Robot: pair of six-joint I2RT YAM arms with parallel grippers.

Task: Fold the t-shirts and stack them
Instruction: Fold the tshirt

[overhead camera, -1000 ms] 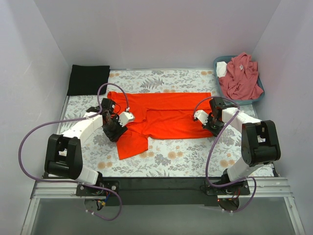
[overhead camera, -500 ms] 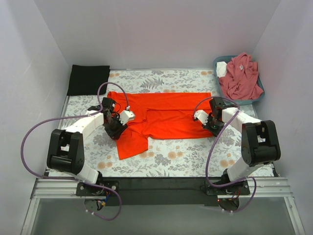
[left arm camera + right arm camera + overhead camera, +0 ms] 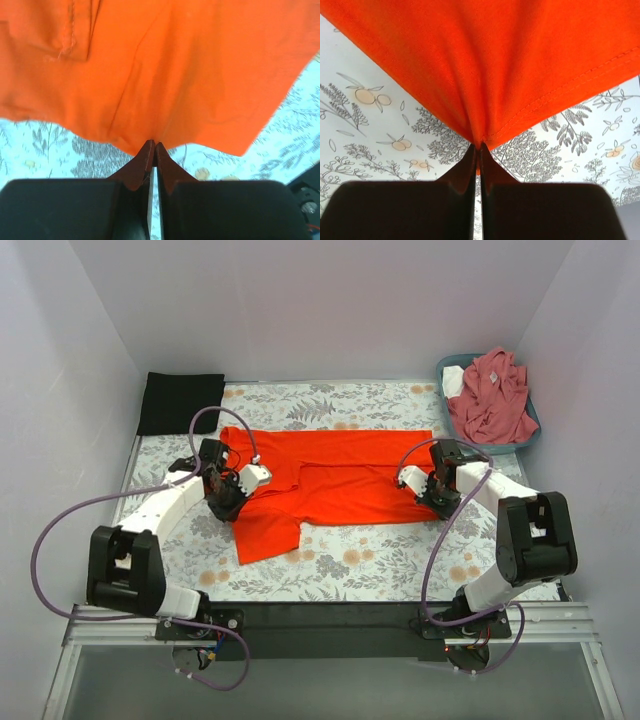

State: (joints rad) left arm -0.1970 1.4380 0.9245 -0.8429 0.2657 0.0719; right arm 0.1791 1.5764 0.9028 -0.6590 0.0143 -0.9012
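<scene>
The orange-red t-shirt [image 3: 335, 480] lies spread across the floral table covering [image 3: 350, 560], partly folded, with a sleeve flap hanging toward the front left. My left gripper [image 3: 228, 502] is shut on its left edge; the left wrist view shows the cloth [image 3: 165, 70] pinched at the fingertips [image 3: 148, 150]. My right gripper [image 3: 432, 496] is shut on its right hem; the right wrist view shows the hem [image 3: 520, 75] bunched between the jaws. A black folded t-shirt [image 3: 180, 402] lies at the back left. A dusty-pink t-shirt [image 3: 492, 395] is piled in the basket.
The blue-grey plastic basket [image 3: 535, 430] stands at the back right corner. Purple cables loop from both arms. White walls close the table on three sides.
My left gripper has risen slightly. The right gripper has barely moved.
</scene>
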